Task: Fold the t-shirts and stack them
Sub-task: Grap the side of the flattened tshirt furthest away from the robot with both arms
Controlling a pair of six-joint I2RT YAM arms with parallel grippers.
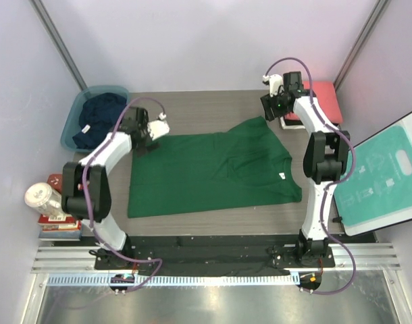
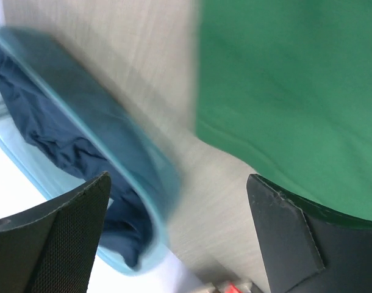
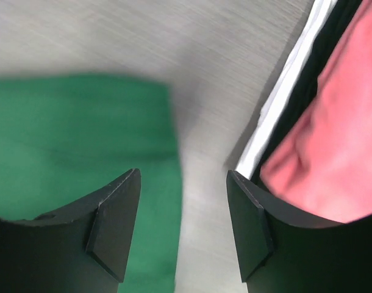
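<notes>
Both pincers released, green tee [image 1: 213,172] spread flat between them

My left pincer [image 2: 178,183] gapes empty, with the tub [image 1: 74,115] holding the navy tee [image 1: 101,115] at its left and the green tee's hem corner on the bench [image 1: 192,101] just to its right. My right pincer [image 3: 183,174] gapes empty by the far sleeve, the folded stack [image 1: 324,101] just right of it. I judge the cotton light and limp, so I'd pinch the hem corner and the shoulder seam.

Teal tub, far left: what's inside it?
A crumpled navy t-shirt fills the teal tub. Anything beneath the shirt, and the tub's floor, is covered and cannot be seen.
</notes>
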